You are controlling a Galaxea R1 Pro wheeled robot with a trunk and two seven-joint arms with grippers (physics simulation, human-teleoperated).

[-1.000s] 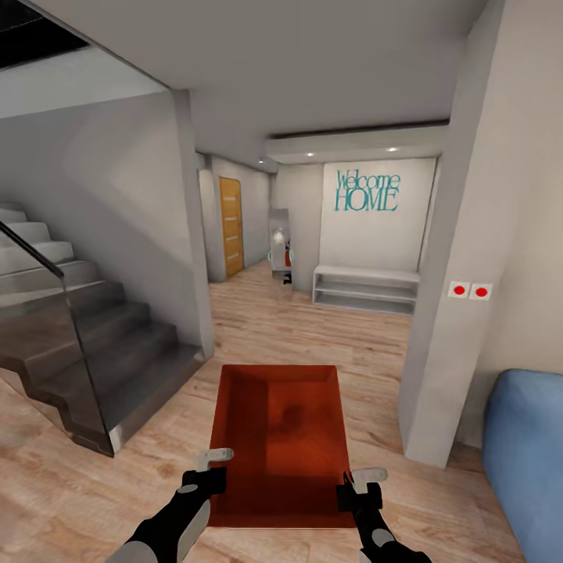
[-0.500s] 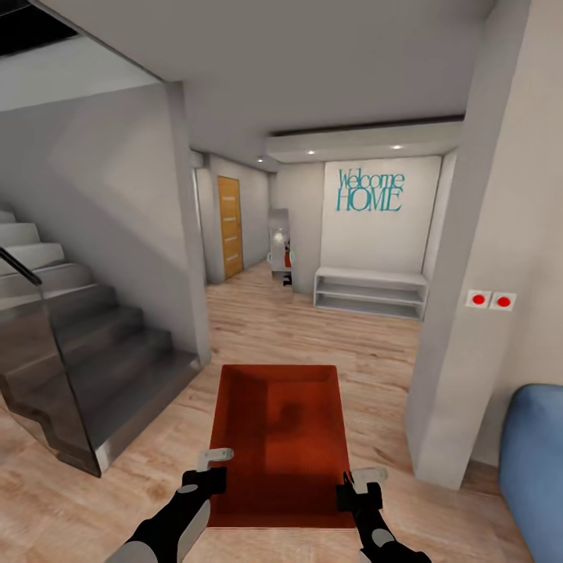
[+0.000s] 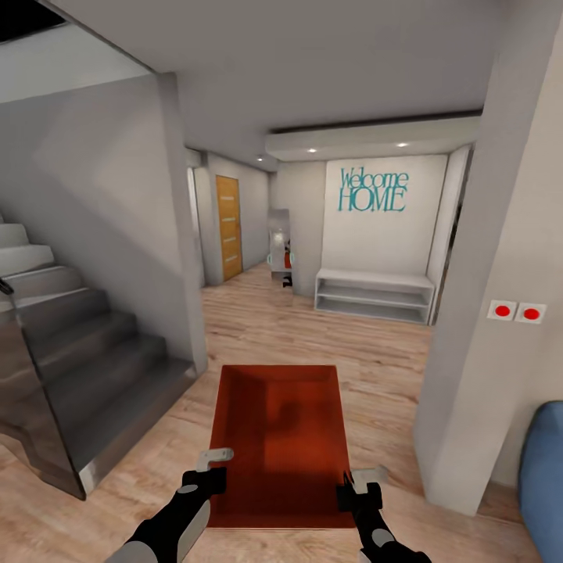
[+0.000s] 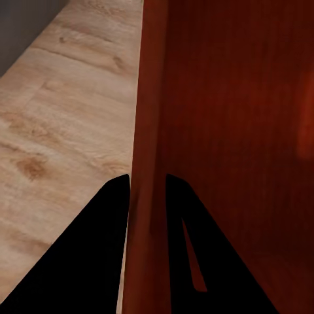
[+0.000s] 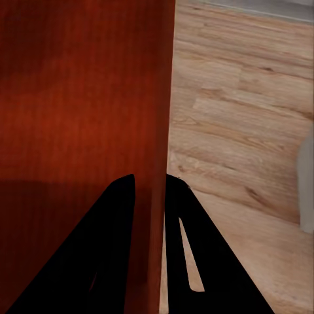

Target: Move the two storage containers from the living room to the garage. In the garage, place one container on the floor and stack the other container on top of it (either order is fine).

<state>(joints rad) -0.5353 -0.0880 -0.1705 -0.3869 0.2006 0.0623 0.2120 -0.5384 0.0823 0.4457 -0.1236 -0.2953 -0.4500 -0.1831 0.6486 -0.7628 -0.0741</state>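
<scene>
A blue sofa (image 3: 545, 469) is cut off by the right edge. Staircase (image 3: 70, 360) runs off the left edge. Items by the distant mirror (image 3: 280, 250) are too small to identify.

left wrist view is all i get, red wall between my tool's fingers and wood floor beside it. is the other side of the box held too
Observer: Yes. The right tool pinches the opposite wall of the box, one finger inside, one outside.
Operator: what's ahead of me
Observer: A hallway with a white bench under a Welcome HOME sign.
Operator: anything close on the sides
Observer: Stairs on the left, a blue sofa at the right edge.
</scene>
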